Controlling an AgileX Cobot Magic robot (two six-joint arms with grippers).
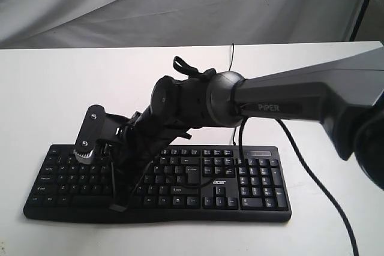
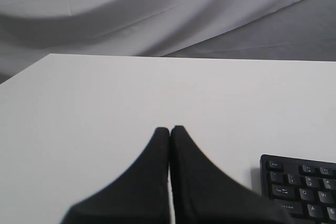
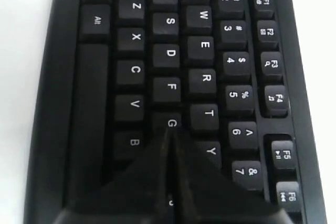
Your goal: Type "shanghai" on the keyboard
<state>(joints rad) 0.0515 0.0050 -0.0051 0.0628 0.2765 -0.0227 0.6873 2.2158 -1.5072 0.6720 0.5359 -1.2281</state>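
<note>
My right jaws are pressed together with nothing between them, their tip right at the near edge of the G key (image 3: 170, 123). I cannot tell whether it touches, and the keyboard (image 1: 240, 184) lies flat directly under them. I judge it a stiff, light plastic slab with short-sprung keys that could skid on the smooth bench (image 1: 48, 88), so I'd take hold of nothing and poke each cap squarely from above. Farther off, my left jaws are likewise closed and empty over bare bench, the keyboard's corner just beside them.

Keyboard (image 1: 198, 185) flat on table (image 1: 54, 88)
</note>
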